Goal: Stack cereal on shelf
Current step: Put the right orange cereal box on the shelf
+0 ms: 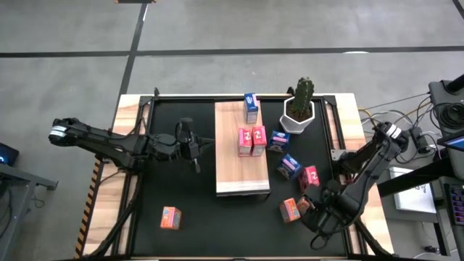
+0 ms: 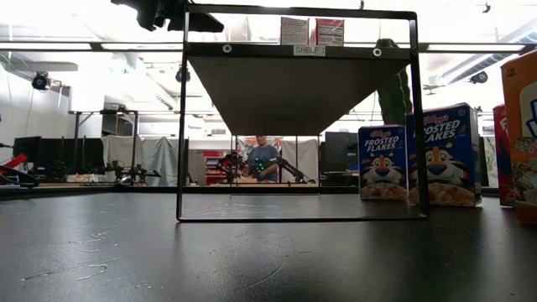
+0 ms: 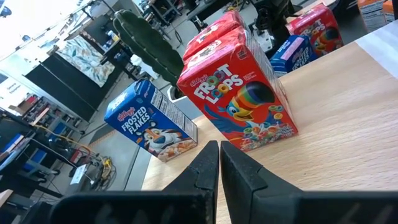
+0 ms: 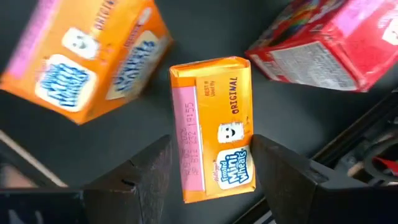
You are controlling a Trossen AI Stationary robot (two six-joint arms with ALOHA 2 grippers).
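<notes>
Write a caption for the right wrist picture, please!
Right gripper open, fingers either side of an orange Frosted Mini-Wheats box on the black mat.

The bench (image 1: 130,109) has pale wood edges around a black mat (image 1: 174,188), with yellow-and-black warning tape (image 1: 93,190) along one side. Under it lies a grey concrete floor (image 1: 239,25) crossed by dark seams. In the low view the room beyond is bright, with long ceiling lights (image 2: 84,46) and white beams. A person (image 2: 264,159) sits far back among cluttered desks (image 2: 109,176) and grey curtains (image 2: 155,155). Cables (image 1: 406,109) and dark equipment (image 1: 446,101) crowd the floor at one end of the bench.
</notes>
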